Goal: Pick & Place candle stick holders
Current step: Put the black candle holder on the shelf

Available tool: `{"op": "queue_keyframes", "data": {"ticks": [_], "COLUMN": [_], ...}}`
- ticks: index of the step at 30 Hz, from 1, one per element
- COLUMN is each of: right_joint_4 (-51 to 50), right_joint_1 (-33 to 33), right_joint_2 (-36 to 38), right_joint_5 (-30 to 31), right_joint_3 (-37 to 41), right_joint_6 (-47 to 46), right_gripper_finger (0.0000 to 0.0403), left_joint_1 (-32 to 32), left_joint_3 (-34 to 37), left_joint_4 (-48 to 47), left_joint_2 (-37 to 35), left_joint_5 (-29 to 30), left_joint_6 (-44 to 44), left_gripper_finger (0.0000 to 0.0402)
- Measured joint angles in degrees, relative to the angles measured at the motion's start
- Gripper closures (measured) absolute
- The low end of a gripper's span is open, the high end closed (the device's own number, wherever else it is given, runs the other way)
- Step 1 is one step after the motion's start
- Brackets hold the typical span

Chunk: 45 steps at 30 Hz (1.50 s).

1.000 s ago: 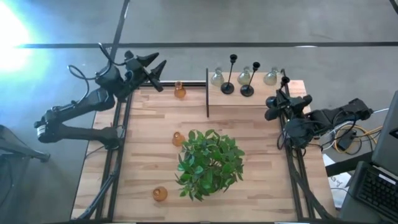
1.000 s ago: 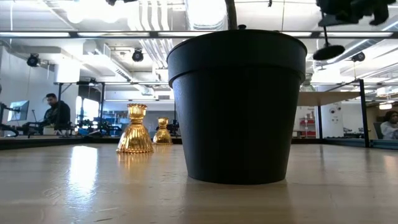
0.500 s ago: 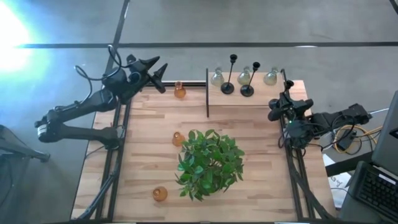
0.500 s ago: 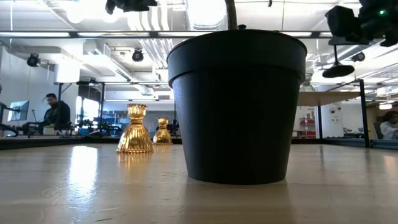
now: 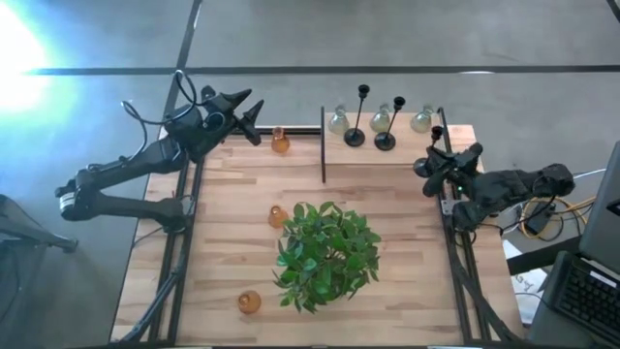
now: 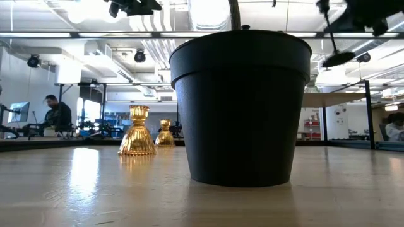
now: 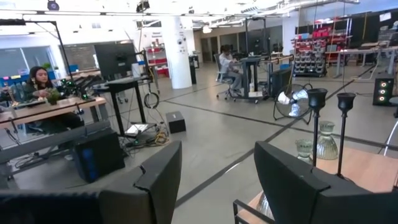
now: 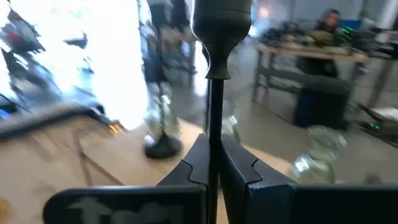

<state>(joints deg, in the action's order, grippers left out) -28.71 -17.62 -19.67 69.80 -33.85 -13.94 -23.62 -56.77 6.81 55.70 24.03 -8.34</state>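
Observation:
My right gripper (image 5: 438,157) is over the table's right edge, shut on a black thin-stemmed candle stick holder (image 8: 214,74). Two more black holders (image 5: 356,134) (image 5: 386,139) and three clear glass ones (image 5: 381,120) stand on their bases on the raised board at the far right. Three amber holders sit on the table: one at the far edge (image 5: 280,142), one by the plant (image 5: 277,215), one near the front (image 5: 249,302). My left gripper (image 5: 256,118) hovers open above the far left corner, just left of the far amber holder. My right gripper pinches the black holder's thin stem (image 8: 215,140) between its two fingers, which reach in about level and lie across the stem. The cup end (image 8: 221,18) stands above the fingers. The round base (image 6: 338,59) hangs below, tilted and lifted clear of the table.
A green plant (image 5: 325,254) in a black pot (image 6: 240,107) fills the table's middle. A dark upright divider (image 5: 323,145) edges the raised board (image 5: 412,153). People sit at desks in the room beyond.
My right gripper has turned over the table's right edge, still shut on the black holder. The holder's base dipped, came back up and now tilts. My left gripper has sunk a little toward the far amber holder and stays open.

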Motion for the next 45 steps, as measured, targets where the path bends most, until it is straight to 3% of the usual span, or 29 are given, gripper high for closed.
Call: {"op": "queue_keyframes", "data": {"ticks": [8,16,20,28,32,39,45], "right_joint_4": [11.33,16.33,21.03,29.77,24.38,21.54,21.59], "right_joint_1": [1.26,2.02,2.09,4.03,9.96,29.23,39.93], "right_joint_2": [9.98,11.30,8.57,-5.66,-11.01,-16.12,-15.02], "right_joint_5": [-5.03,-15.10,-24.96,-34.46,-39.57,-55.44,-56.01], "right_joint_3": [3.10,3.12,2.47,-0.80,-4.45,-8.93,-6.97], "right_joint_6": [13.15,16.86,14.15,13.68,11.30,12.25,13.42], "right_gripper_finger": [0.0394,0.0394,0.0394,0.0394,0.0394,0.0394,0.0394], "left_joint_1": [0.00,-0.01,0.00,0.04,0.04,0.02,0.02], "left_joint_3": [0.00,0.00,-0.22,-0.28,-0.28,-0.28,-0.26], "left_joint_4": [0.04,0.05,0.26,2.25,2.22,2.21,2.15], "left_joint_2": [0.02,0.02,0.02,0.00,0.02,0.00,0.00], "left_joint_5": [-0.04,-0.07,-0.13,-0.13,-0.14,-0.13,-0.13], "left_joint_6": [0.00,0.00,0.42,0.46,-0.25,-0.54,-1.22], "left_gripper_finger": [0.0195,0.0195,0.0195,0.0195,0.0195,0.0195,0.0195]}}
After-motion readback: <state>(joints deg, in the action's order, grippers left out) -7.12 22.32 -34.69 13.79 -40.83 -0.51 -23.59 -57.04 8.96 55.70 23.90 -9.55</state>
